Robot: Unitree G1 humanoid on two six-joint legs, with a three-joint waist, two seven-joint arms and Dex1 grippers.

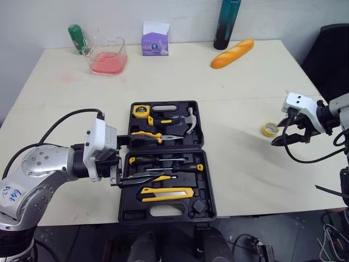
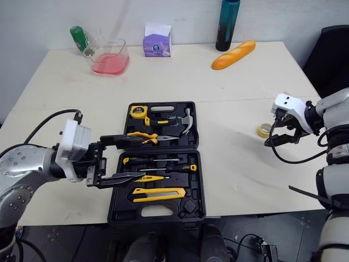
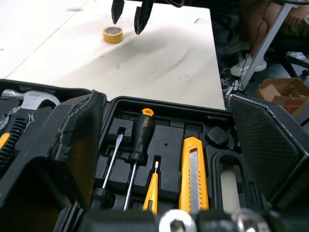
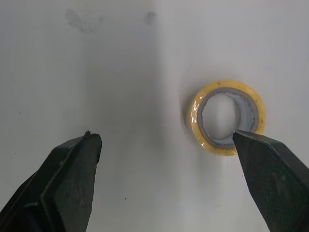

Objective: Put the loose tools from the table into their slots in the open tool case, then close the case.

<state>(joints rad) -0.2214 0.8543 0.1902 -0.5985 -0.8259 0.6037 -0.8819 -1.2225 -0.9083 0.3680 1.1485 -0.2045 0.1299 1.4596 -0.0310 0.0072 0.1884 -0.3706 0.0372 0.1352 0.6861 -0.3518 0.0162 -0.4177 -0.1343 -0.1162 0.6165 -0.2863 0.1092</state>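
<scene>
The black tool case (image 1: 203,164) lies open at the table's front middle. It holds a tape measure (image 1: 141,111), a hammer (image 1: 188,120), pliers (image 1: 146,136), screwdrivers (image 3: 137,145) and a yellow utility knife (image 1: 166,192). My left gripper (image 1: 124,161) is open at the case's left edge, its fingers (image 3: 72,145) spread over both halves. A yellow tape roll (image 1: 269,129) lies loose on the table to the right of the case. My right gripper (image 4: 165,137) hangs open just above and beside the tape roll (image 4: 227,118), which sits close to one fingertip (image 4: 251,145).
Along the table's far edge stand a green bottle (image 1: 79,38), a measuring cup of pink liquid (image 1: 108,54), a purple box (image 1: 155,38), a dark bottle (image 1: 226,24) and a baguette (image 1: 233,53). A black chair (image 1: 330,60) stands off the right edge.
</scene>
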